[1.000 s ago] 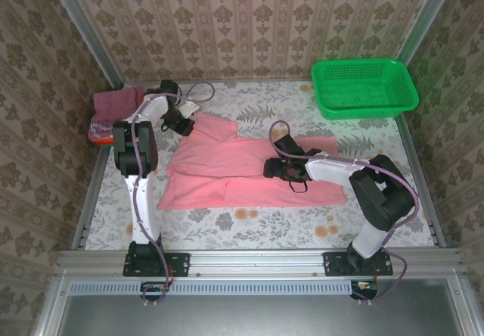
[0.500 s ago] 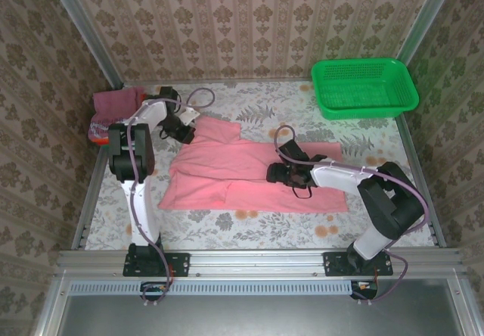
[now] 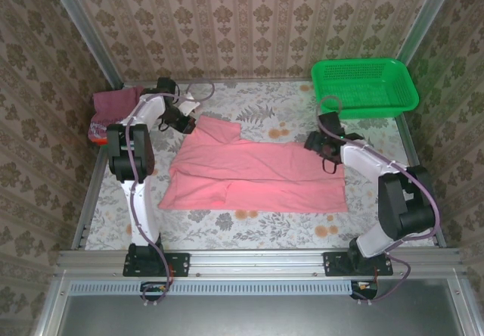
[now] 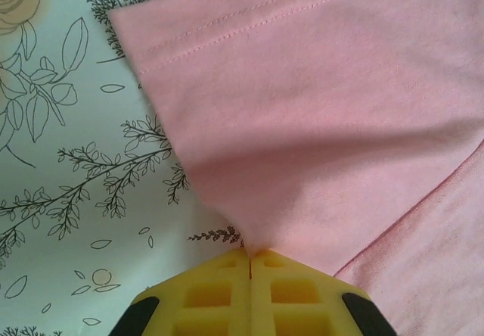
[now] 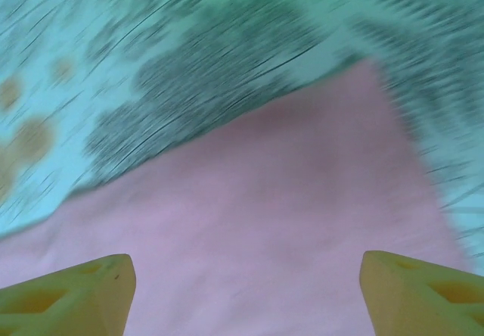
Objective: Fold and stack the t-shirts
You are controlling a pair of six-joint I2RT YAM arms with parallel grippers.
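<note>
- pink t-shirt (image 4: 318, 101): soft matt cloth, smooth, with a stitched hem.
- surface (image 4: 60, 162): smooth matt sheet printed with flowers and leaves.
- basket (image 3: 361, 111): green plastic mesh, slightly glossy.
- left end effector (image 4: 249, 256): matt yellow plastic, moulded with square pockets.
- rail (image 3: 257, 260): bare brushed metal.

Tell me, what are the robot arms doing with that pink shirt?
They are folding t-shirts. The left arm has its jaws pinched shut on the far left edge of the pink t-shirt, which lies spread on the flowery table. The right arm holds its jaws open above the shirt's far right corner, gripping nothing. Folded shirts sit at the far left.
</note>
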